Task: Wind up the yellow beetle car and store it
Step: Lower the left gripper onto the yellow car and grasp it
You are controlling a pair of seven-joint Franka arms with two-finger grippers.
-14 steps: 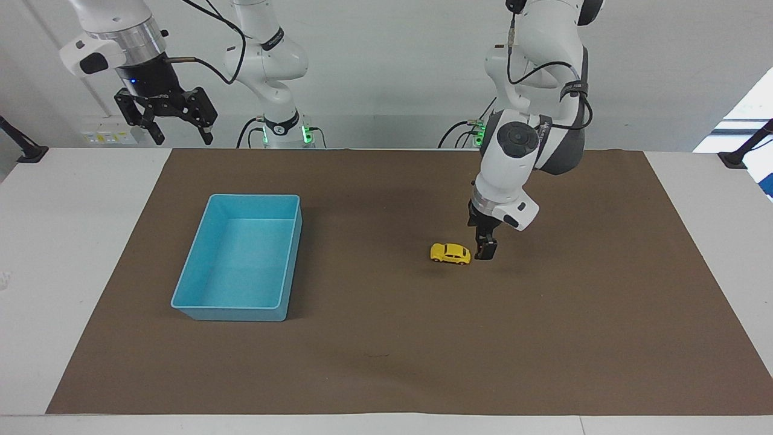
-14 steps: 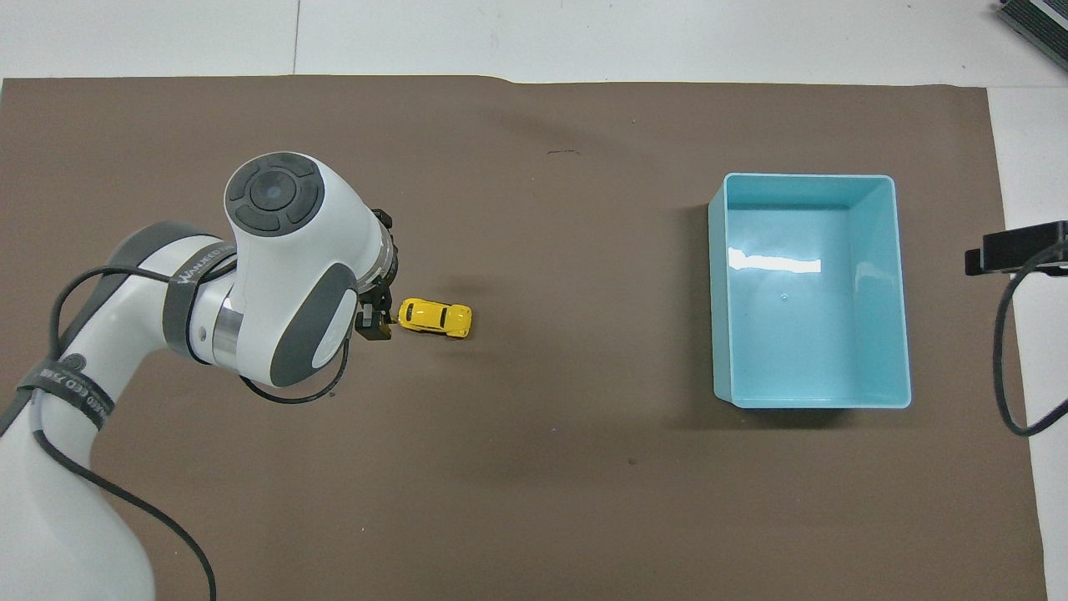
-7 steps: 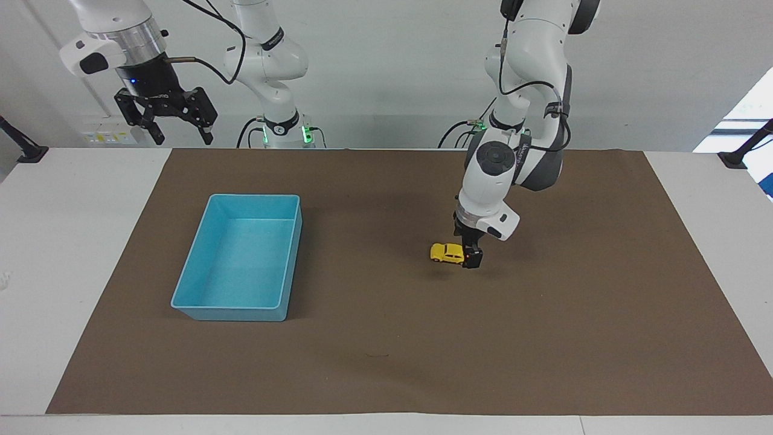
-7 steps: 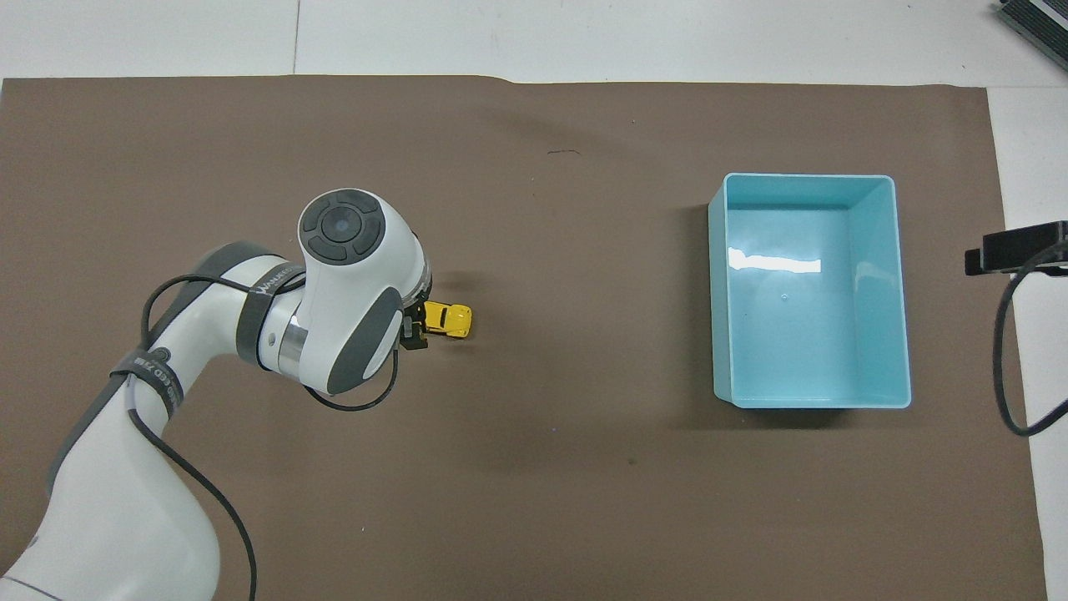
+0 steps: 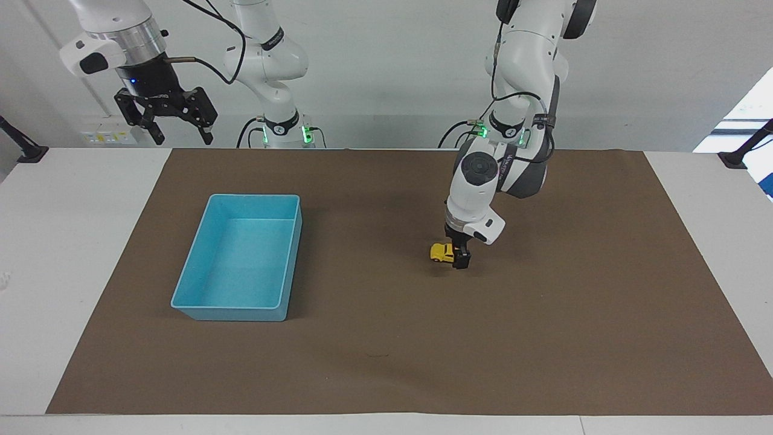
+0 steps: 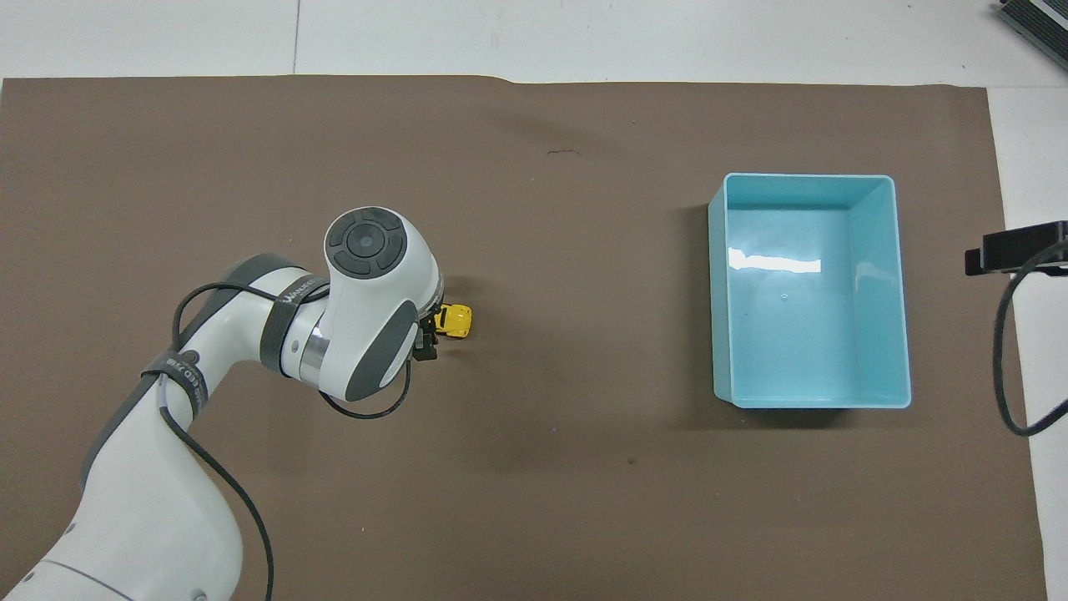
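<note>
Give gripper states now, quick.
Left gripper: open, down around the yellow beetle car, not gripping yet.
Right gripper: open, empty, waiting raised.

The brown mat [image 5: 543, 338] between the yellow beetle car [image 5: 440, 253] and the blue bin [image 5: 241, 260] was left bare, so open passage was offered there. The car's end toward the left arm was covered by the left gripper [image 5: 460, 258]. The right gripper [image 5: 166, 118] was held high over the table edge, well apart from the bin.

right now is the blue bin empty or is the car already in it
Empty. The blue bin shows only its bare floor; the yellow beetle car sits on the brown mat under the left pincer.
</note>
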